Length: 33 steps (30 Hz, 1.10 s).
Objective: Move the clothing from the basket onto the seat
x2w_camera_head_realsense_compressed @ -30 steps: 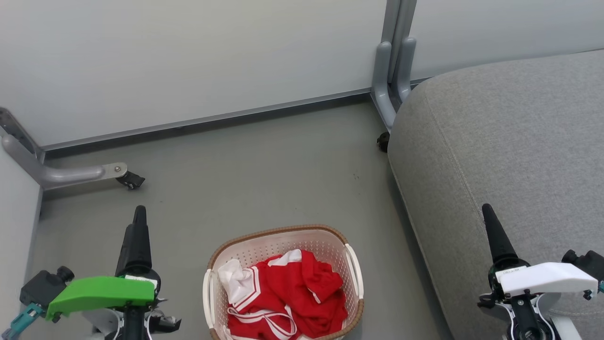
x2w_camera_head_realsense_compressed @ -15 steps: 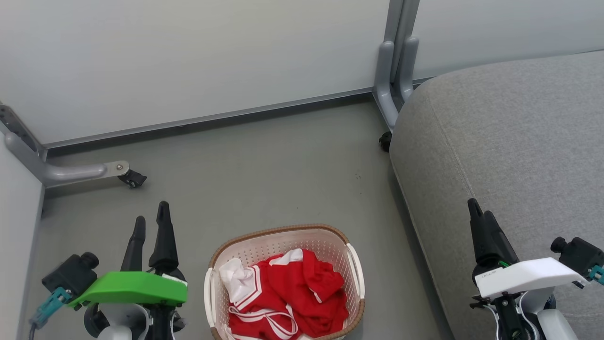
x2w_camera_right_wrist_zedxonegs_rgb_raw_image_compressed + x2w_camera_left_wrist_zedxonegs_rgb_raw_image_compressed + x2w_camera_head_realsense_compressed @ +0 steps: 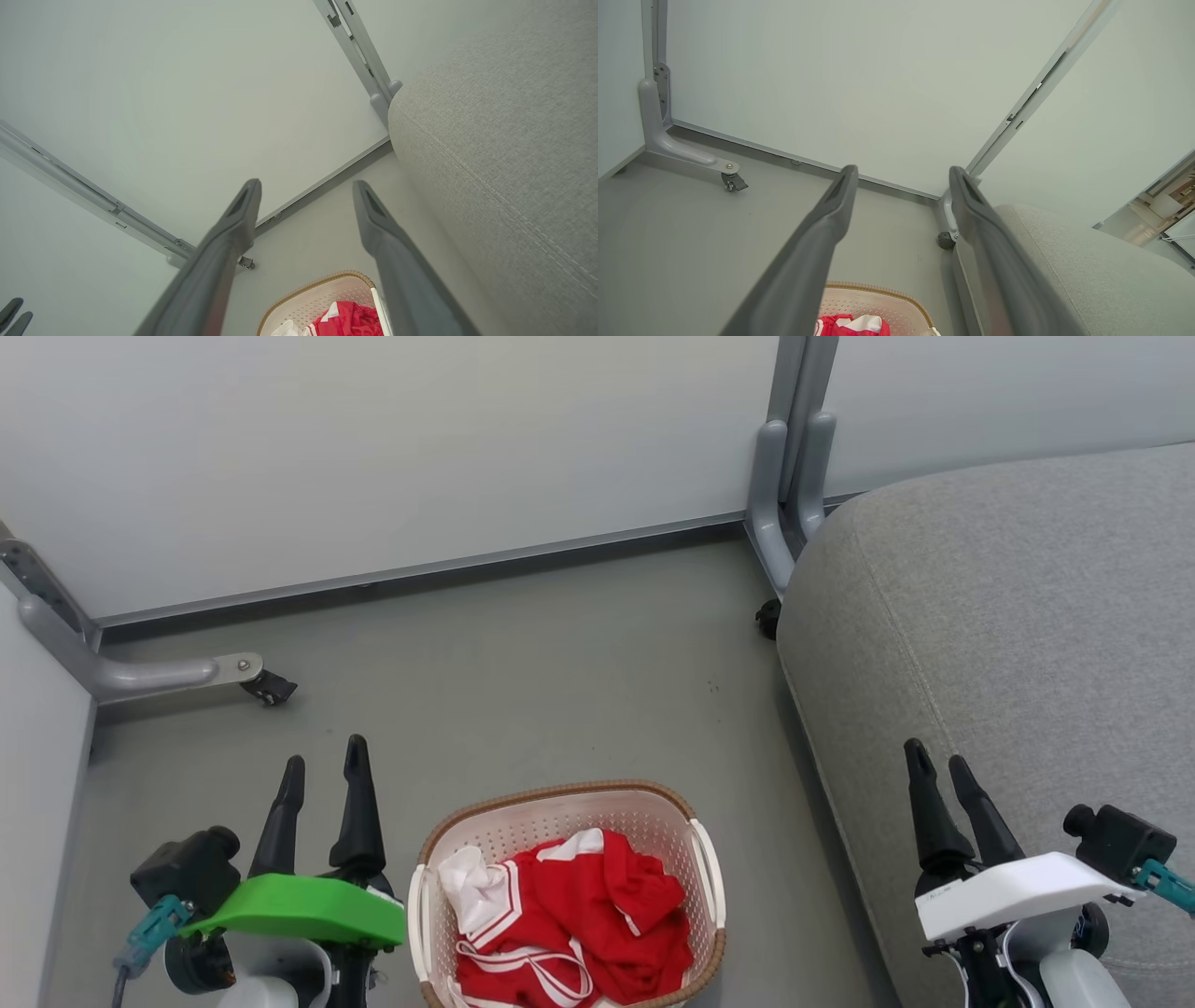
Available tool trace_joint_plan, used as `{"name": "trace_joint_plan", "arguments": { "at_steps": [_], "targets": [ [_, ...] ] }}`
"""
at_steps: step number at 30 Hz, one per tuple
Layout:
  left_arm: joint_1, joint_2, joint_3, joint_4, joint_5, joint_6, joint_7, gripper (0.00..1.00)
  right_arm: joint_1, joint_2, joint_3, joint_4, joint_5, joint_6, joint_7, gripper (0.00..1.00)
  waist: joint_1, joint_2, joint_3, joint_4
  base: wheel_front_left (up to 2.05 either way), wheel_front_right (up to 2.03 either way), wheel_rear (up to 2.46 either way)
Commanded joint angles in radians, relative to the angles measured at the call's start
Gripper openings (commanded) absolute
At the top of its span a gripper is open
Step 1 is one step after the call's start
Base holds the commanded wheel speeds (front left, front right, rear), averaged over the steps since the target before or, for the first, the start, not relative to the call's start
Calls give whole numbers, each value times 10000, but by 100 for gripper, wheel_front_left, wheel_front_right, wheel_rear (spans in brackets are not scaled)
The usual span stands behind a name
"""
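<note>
Grey floor (image 3: 560, 663), basket (image 3: 551, 795) and clothing (image 3: 597, 915) partly beyond the bottom edge

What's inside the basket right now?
Inside the basket lies crumpled red clothing with white trim and a white patch on its left side, heaped loosely. The heap covers the basket's bottom, so anything beneath it, and how many garments there are, cannot be told.

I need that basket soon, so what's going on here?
Nothing is being handled yet. The red clothing lies in the basket on the floor, beside the grey seat. The left gripper and right gripper are both open and empty, one on each side of the basket.
</note>
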Motion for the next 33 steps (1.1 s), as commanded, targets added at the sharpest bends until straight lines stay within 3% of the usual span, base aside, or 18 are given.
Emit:
{"name": "trace_joint_plan", "arguments": {
  "at_steps": [1,33],
  "targets": [
    [-153,75,-42,-40,377,48,-112,100,-61,-70,49,-53,-303,5,-94,100,0,0,-4,7,0,0,0],
    [-207,93,-628,-74,3515,406,-875,100,-175,-94,388,-3,-3446,5,-863,100,0,0,86,141,0,0,0]
  ]
}}
